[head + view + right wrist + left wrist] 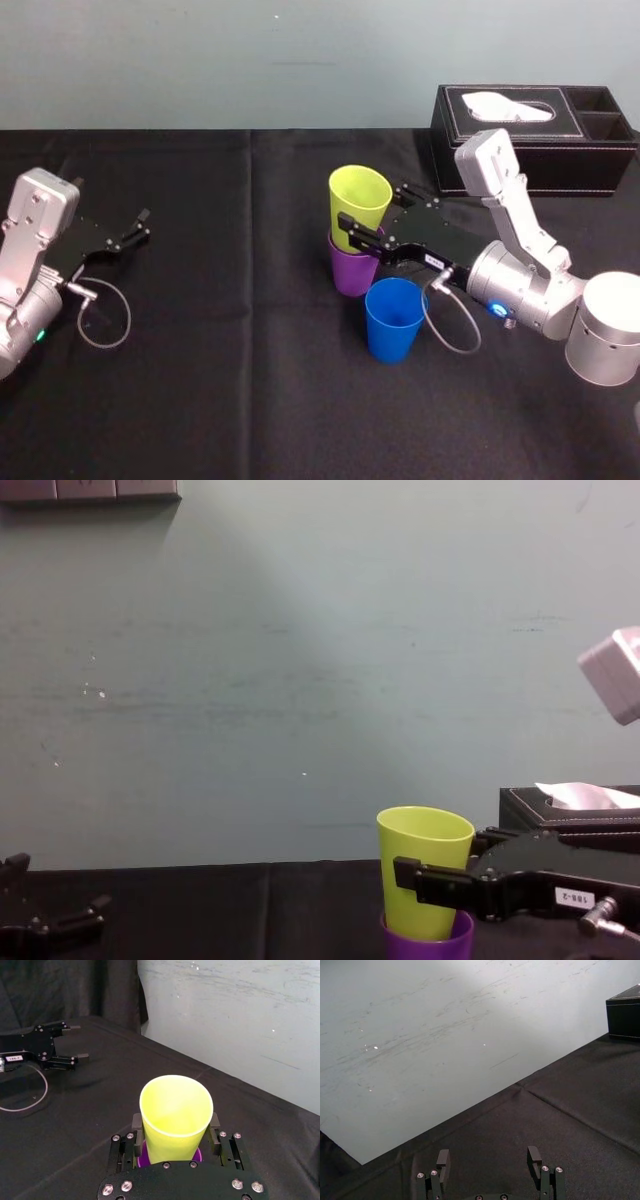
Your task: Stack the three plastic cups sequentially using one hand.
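The yellow-green cup (359, 203) stands upright with its base inside the purple cup (351, 272) at the table's middle. My right gripper (366, 226) reaches in from the right and is shut on the yellow-green cup (176, 1115), one finger against each of its sides. The purple cup's rim (142, 1161) shows just below that grip, and in the chest view the purple cup (426, 945) sits under the yellow-green cup (424, 865). The blue cup (393, 318) stands alone, upright, just in front of the pair. My left gripper (138, 229) rests open at the far left.
A black tissue box (530, 135) stands at the back right, behind my right arm. A grey cable loop (105, 318) lies by the left arm. Black cloth covers the table, with free room in the middle left and front.
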Motion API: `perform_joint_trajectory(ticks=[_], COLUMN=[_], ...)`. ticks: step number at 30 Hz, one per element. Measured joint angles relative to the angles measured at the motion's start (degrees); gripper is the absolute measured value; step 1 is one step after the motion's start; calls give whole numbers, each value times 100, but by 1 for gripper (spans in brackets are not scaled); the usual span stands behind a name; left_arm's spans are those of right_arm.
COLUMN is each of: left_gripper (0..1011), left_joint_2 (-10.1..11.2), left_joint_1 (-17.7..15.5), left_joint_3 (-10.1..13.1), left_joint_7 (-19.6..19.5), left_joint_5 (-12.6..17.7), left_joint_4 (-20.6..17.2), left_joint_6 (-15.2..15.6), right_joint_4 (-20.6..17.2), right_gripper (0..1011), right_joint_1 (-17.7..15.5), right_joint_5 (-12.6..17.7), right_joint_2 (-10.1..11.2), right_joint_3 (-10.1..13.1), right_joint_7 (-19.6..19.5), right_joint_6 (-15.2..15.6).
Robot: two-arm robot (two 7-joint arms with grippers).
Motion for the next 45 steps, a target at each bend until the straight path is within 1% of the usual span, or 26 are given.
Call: perform_joint_trajectory(ticks=[4, 15, 18, 19, 20, 23, 24, 26, 38, 42, 45], left_gripper=[1011, 1011, 1011, 1011, 1011, 1011, 1011, 1011, 1012, 1011, 1011], left_joint_2=[0, 0, 0, 0, 0, 0, 0, 0, 0, 0, 0], left_joint_1=[0, 0, 0, 0, 0, 0, 0, 0, 0, 0, 0], left_joint_3=[0, 0, 0, 0, 0, 0, 0, 0, 0, 0, 0], left_joint_7=[0, 0, 0, 0, 0, 0, 0, 0, 0, 0, 0], left_joint_5=[0, 0, 0, 0, 0, 0, 0, 0, 0, 0, 0], left_joint_4=[0, 0, 0, 0, 0, 0, 0, 0, 0, 0, 0], left_joint_6=[0, 0, 0, 0, 0, 0, 0, 0, 0, 0, 0], right_joint_4=[22, 18, 17, 16, 15, 14, 13, 12, -11, -147, -343], right_gripper=[726, 735, 804, 853, 878, 925, 969, 1003, 1004, 1004, 1004], right_joint_1=[-1, -5, -7, -7, -8, -8, -8, -8, -40, -168, -357], right_joint_5=[-41, -34, -31, -30, -29, -28, -27, -26, -7, 29, 91], right_joint_2=[-5, -3, -1, -1, -1, 0, 1, 1, 13, 102, 250], right_joint_3=[-13, -9, -8, -7, -7, -5, -4, -3, 29, 121, 239], right_joint_7=[-1, -2, -3, -4, -4, -5, -5, -6, -8, -5, 34], right_joint_6=[-9, -10, -10, -10, -10, -10, -9, -9, -41, -135, -229])
